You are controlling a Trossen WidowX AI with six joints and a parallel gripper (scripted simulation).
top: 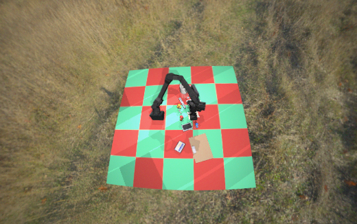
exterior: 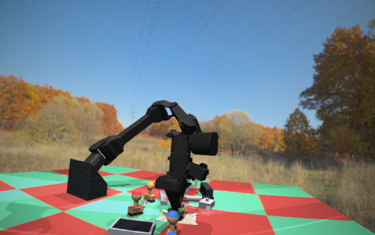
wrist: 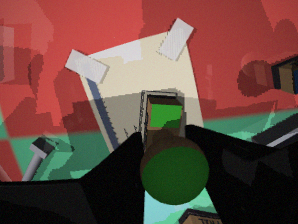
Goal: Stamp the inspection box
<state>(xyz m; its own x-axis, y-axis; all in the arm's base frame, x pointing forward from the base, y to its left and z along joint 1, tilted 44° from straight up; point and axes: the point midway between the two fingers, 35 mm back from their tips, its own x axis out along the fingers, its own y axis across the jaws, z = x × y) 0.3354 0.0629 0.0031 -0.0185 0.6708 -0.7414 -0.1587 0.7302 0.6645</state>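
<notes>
My gripper [exterior: 175, 209] [wrist: 164, 136] is shut on the green-knobbed stamp [wrist: 175, 172] [exterior: 180, 210], which stands upright, knob towards the wrist camera. Its wooden block with a green top patch is over the outlined box [wrist: 160, 92] on the cream card [wrist: 117, 82] [exterior: 190, 219]. The box line shows past the block's far and left sides. The block's underside is hidden, and I cannot tell whether it touches the card. White tape holds the card's far corners. The ink pad [top: 187, 126] [exterior: 133, 225] lies in a grey tray, towards the front.
A blue-knobbed stamp [top: 196, 124] [exterior: 172, 217] stands beside the pad. A red-knobbed stamp [top: 181, 117] [exterior: 135, 204] and a yellow-knobbed stamp [top: 178, 106] [exterior: 150, 191] stand on the arm-base side. A grey box [exterior: 207, 204] is behind the card. Brown cardboard [top: 204, 149] lies in front.
</notes>
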